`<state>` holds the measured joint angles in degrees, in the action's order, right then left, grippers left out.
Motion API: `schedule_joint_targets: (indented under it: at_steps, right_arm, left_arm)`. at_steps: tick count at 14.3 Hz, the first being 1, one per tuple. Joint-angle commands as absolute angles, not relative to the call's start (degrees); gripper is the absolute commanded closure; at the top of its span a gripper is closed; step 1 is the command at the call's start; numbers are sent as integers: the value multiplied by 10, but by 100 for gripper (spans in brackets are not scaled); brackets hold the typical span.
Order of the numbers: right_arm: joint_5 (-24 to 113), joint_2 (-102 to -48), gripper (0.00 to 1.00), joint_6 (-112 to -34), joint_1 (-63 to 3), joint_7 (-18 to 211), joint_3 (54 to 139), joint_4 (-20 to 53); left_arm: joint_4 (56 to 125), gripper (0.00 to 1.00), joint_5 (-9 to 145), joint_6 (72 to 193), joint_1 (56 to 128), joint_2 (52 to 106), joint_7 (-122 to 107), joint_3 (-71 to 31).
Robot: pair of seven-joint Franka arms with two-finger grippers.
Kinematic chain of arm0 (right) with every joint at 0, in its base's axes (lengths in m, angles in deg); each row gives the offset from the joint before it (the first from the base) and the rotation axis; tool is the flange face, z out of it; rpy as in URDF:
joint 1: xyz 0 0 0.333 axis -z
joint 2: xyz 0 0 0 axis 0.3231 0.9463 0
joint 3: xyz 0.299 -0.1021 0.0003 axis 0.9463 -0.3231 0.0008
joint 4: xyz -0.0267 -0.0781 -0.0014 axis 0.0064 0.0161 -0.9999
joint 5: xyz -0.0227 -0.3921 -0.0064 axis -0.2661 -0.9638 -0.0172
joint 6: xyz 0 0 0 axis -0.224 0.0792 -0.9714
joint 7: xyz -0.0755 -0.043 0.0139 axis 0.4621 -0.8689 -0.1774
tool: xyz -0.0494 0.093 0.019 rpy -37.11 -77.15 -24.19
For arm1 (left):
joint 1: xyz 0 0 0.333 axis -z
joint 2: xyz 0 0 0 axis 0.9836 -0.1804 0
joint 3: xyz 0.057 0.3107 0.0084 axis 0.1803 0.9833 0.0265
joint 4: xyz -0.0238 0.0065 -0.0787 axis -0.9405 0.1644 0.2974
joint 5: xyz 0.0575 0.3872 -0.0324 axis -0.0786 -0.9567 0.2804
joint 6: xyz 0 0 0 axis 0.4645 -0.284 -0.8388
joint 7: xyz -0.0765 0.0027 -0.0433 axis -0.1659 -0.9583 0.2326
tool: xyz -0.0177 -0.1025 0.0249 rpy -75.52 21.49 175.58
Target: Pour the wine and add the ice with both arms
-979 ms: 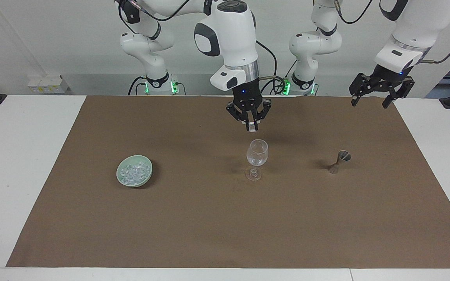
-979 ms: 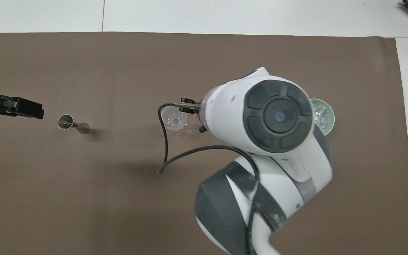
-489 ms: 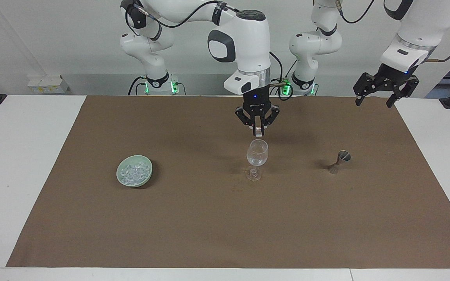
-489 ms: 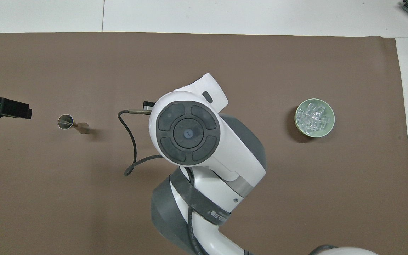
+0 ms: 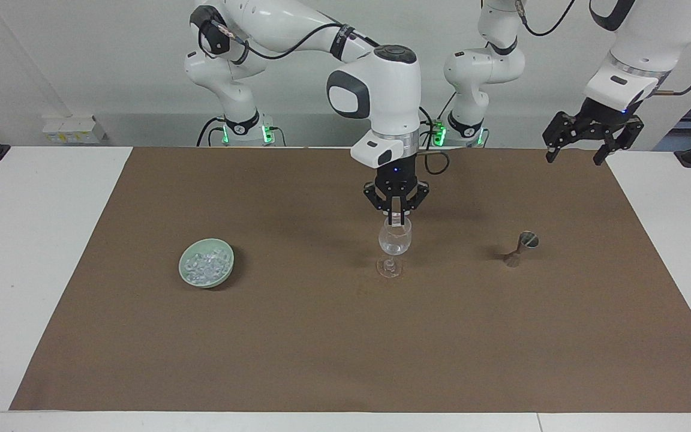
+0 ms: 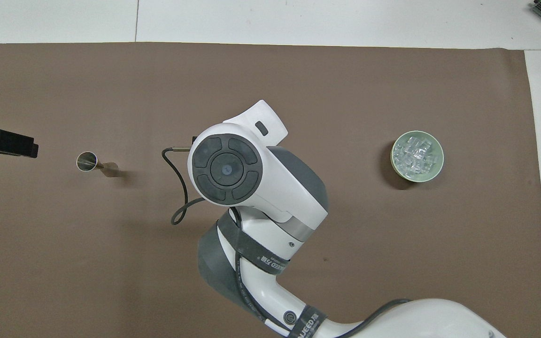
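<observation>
My right gripper (image 5: 396, 213) hung straight down over the wine glass (image 5: 394, 241), its tips right at the rim. The fingers (image 5: 391, 206) were pinched on a single clear chunk of ice (image 5: 396, 220), which sat at the mouth of the glass. From above, my right arm (image 6: 251, 173) covered the glass and the gripper completely, so only the facing view showed them.

The glass stood upright on its foot in the middle of the brown mat (image 5: 321, 336). The rest of the ice (image 5: 206, 266) lay heaped in the pale green bowl (image 5: 189, 277), which sat on the mat toward the right arm's end of the table, about level with the glass and well apart from it.

My left gripper (image 5: 591, 139) waited in the air over the mat's edge at the left arm's end of the table, fingers spread wide and holding nothing. The small metal jigger (image 5: 520, 248) stood on the mat between the glass and that end, its cup tipped up, touched by neither gripper.
</observation>
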<state>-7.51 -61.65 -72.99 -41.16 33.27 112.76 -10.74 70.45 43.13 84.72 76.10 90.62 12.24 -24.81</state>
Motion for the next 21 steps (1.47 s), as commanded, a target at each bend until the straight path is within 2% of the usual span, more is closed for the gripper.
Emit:
schedule_joint_targets:
  at_steps: [1, 5, 8, 10, 11, 21]
  right_arm:
    - [-99, -602, 100, -729, -421, 318, 1129, -121]
    - [-101, -603, 100, -724, -421, 319, 1130, -120]
    - [-110, -604, 67, -720, -419, 322, 1130, -120]
    - [-110, -604, 63, -720, -419, 323, 1130, -120]
    - [-110, -604, 55, -719, -420, 323, 1130, -120]
    - [-106, -607, 53, -696, -420, 322, 1132, -123]
  left_arm:
    - [711, 0, 439, 841, 757, 916, 134, -248]
    - [711, 0, 439, 841, 757, 916, 134, -248]
    - [711, 0, 439, 841, 757, 916, 134, -248]
    - [711, 0, 439, 841, 757, 916, 134, -248]
    - [711, 0, 439, 841, 757, 915, 134, -248]
    - [711, 0, 439, 841, 757, 915, 134, -248]
